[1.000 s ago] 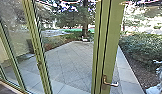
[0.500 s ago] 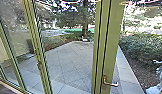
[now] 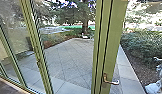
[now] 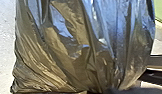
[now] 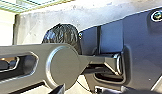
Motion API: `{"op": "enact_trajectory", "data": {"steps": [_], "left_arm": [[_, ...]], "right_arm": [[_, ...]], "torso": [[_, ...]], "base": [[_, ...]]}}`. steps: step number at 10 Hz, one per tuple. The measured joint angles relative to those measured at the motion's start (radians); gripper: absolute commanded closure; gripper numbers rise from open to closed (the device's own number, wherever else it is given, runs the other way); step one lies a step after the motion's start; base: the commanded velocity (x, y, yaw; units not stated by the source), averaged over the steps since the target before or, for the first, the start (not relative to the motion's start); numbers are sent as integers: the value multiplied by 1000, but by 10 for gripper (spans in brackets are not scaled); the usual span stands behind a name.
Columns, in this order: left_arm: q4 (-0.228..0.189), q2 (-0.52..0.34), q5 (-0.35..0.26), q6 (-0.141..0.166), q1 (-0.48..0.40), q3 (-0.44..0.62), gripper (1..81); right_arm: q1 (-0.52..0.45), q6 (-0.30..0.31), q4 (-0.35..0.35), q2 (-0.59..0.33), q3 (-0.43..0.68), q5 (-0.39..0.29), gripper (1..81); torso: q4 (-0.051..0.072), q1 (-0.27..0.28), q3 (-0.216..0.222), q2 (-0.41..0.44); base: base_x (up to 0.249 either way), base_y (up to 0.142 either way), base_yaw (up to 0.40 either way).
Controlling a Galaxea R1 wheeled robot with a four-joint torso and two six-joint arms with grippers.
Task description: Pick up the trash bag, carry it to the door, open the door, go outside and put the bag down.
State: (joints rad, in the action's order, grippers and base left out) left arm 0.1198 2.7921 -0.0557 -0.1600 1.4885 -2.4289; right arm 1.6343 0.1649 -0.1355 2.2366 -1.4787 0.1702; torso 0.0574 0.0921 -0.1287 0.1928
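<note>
Right, can't tell how far open either gripper is or what it has hold of. Trash bag point(image 4: 79, 50) looms large in left wrist view, creases drawing together. Right wrist view has it partly behind the robot's arm.

Head view: green upright point(image 3: 104, 45) right of centre, lever handle point(image 3: 111, 82) lower right. Paving point(image 3: 67, 60) spreads across centre frame; its right edge slants to lower right, alongside planting bed point(image 3: 137, 72) and bush point(image 3: 144, 46).

Trash bag point(image 4: 77, 50) in both wrist views
</note>
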Motion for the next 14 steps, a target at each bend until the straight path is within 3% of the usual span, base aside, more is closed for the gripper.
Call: {"op": "enact_trajectory", "data": {"steps": [8,11,14], "left_arm": [[0,14,4,0,0,-2,811],[0,15,4,0,0,-2,811],[0,17,5,0,0,-3,811]], "right_arm": [[-133,0,24,-486,563,39,10],[-237,0,70,-572,684,43,10],[-353,0,156,-617,727,39,10]], "torso": [[0,0,1,0],[0,0,1,0],[0,0,0,0]], "base": [[0,0,0],[0,0,0],[0,0,0]]}}
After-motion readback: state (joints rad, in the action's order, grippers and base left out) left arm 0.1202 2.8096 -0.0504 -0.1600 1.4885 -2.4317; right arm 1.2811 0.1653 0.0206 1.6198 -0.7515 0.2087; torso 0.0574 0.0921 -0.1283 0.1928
